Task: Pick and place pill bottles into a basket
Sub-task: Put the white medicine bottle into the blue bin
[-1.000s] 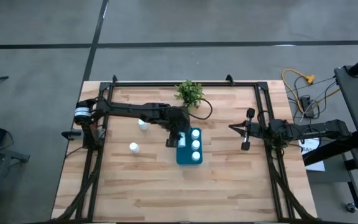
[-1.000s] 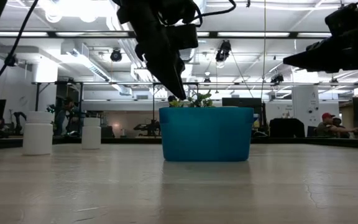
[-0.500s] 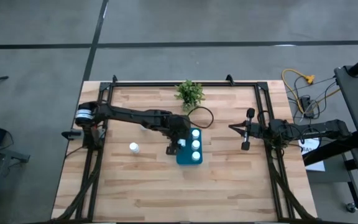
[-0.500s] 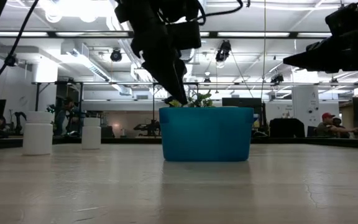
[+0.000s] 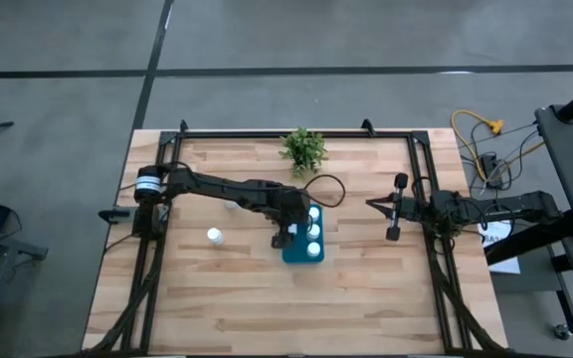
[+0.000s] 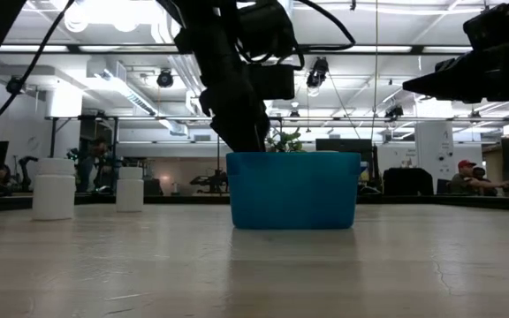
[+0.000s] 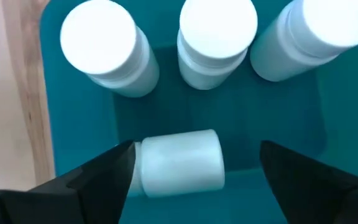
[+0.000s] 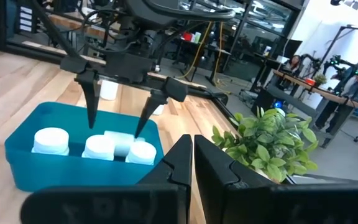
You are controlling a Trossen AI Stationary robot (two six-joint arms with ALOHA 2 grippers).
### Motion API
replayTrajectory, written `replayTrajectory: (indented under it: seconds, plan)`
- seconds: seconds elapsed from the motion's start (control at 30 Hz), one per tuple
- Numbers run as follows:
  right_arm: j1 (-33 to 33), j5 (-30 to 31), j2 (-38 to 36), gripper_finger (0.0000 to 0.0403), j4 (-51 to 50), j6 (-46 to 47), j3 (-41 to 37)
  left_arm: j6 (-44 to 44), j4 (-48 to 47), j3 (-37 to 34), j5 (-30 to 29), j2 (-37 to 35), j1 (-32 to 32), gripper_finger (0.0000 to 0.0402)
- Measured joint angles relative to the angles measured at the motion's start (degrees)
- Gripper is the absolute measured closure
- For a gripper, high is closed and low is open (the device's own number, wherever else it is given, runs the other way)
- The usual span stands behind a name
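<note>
Fourth pill bottle (image 7: 178, 162) lying on its side in the teal basket (image 5: 296, 254) near the counter's (image 5: 267, 308) middle, three upright beside it, my left pincer (image 7: 191, 168) spread apart over it, my right pincer (image 5: 398, 207) closed, idle near the right edge, two bottles (image 6: 54, 187) loose toward the left edge.

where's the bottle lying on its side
In the left wrist view the fallen bottle lies inside the basket, between the open left end effector's fingers, beside three upright bottles.
</note>
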Motion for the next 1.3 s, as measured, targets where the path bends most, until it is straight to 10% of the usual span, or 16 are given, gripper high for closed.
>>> replayTrajectory:
  seconds: [1.3]
  plan:
    - [0.00, -0.13, -0.07, 0.0394, 1.51, -0.48, 0.00, -1.38, -1.29, -0.52, -4.86, 5.25, -1.49, 0.0056]
